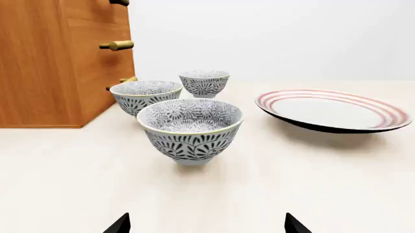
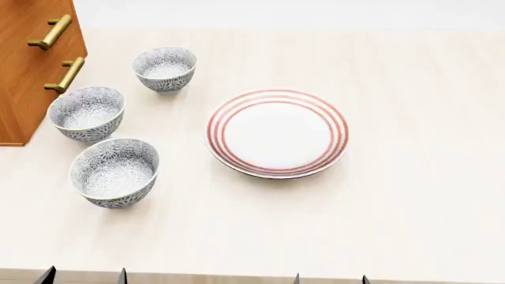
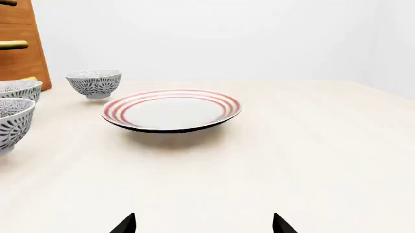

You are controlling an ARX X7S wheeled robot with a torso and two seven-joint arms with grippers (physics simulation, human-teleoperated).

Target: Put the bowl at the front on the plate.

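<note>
The bowl at the front (image 2: 115, 171) is small, deep and white with a dense grey-blue flower pattern; it stands upright on the table, nearest to me, and shows as bowl (image 1: 190, 129) and bowl (image 3: 11, 124). The plate (image 2: 277, 132), wide and white with thin red rings, lies to its right, also plate (image 1: 332, 110) and plate (image 3: 172, 109). My left gripper (image 2: 84, 276) is open at the table's near edge, short of the bowl, with nothing between its fingertips (image 1: 119, 224). My right gripper (image 2: 330, 279) is open too, in front of the plate, empty.
Two more matching bowls stand behind the front one: a middle bowl (image 2: 87, 113) and a far bowl (image 2: 165, 69). A wooden cabinet (image 2: 30, 65) with brass handles (image 2: 65, 74) rises at the far left, close to those bowls. Pale tabletop (image 2: 410, 195) stretches to the right.
</note>
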